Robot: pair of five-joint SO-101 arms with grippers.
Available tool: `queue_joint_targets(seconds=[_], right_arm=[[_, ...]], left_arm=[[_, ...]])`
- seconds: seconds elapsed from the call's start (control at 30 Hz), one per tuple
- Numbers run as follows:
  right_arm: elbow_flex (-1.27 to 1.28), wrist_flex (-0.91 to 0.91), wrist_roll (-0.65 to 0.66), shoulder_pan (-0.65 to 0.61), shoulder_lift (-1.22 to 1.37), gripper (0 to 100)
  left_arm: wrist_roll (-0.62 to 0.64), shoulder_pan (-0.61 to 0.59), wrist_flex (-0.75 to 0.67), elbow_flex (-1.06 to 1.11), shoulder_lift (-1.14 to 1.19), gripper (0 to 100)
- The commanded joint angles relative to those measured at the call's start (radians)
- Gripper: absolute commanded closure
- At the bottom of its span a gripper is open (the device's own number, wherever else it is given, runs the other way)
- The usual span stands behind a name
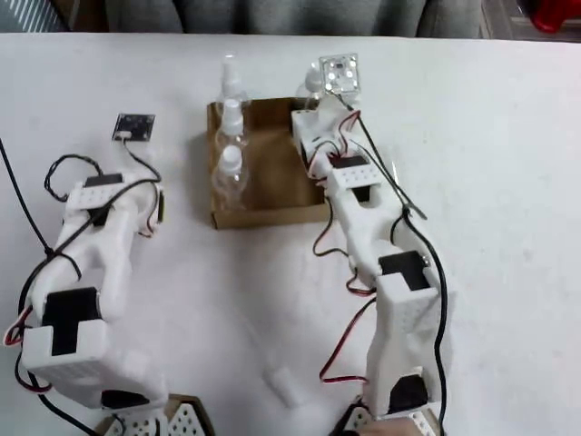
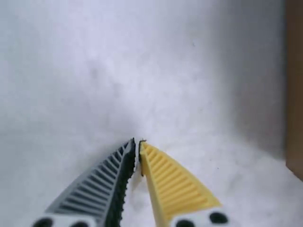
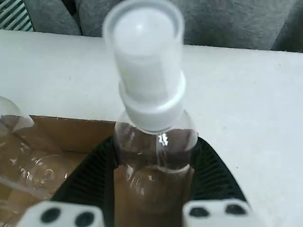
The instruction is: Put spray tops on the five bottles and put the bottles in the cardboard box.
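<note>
Spreading beneath everything, the white table (image 1: 490,136) is carrying the cardboard box (image 1: 272,182), with three bottles (image 1: 231,163) sitting along its left side. The left gripper (image 2: 137,144) is hanging pinched together, empty, beside the box. The right gripper (image 3: 154,161) is clamping a spray-topped bottle (image 3: 151,137) over its far corner.

Bottles (image 1: 231,168) crowd the cardboard box's (image 1: 272,216) left side; its middle floor lies bare. My right arm (image 1: 363,209) overhangs the right wall. Worktop (image 1: 490,136) beyond: open.

The bottle (image 3: 156,151) is clear glossy plastic, its spray top (image 3: 144,61) smooth white plastic — the cardboard box (image 1: 272,195) matt brown.
</note>
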Motion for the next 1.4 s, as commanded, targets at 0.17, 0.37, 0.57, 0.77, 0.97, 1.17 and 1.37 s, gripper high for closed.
queue_joint_targets(seconds=[0.17, 0.37, 0.57, 0.77, 0.97, 1.17, 1.37], right_arm=[[-0.031, 0.058, 0.011, 0.004, 0.005, 98.1], [-0.031, 0.142, 0.011, 0.004, 0.001, 98.1], [-0.029, 0.143, 0.011, 0.004, 0.007, 98.1], [-0.029, 0.143, 0.011, 0.004, 0.010, 98.0], [-0.029, 0.140, 0.011, 0.004, 0.010, 90.2], [-0.009, 0.139, 0.011, -0.001, 0.012, 81.5], [-0.003, 0.139, 0.118, -0.012, 0.012, 81.2]], left_arm=[[-0.012, -0.008, -0.021, -0.008, -0.067, 98], [-0.011, -0.008, -0.043, -0.002, -0.067, 98], [-0.011, -0.008, -0.048, -0.002, -0.067, 98], [-0.011, -0.008, -0.048, -0.002, -0.067, 98], [-0.011, -0.010, -0.048, -0.002, -0.067, 98], [-0.011, -0.012, -0.048, 0.000, -0.067, 98], [-0.011, -0.015, -0.048, -0.002, -0.067, 98]])
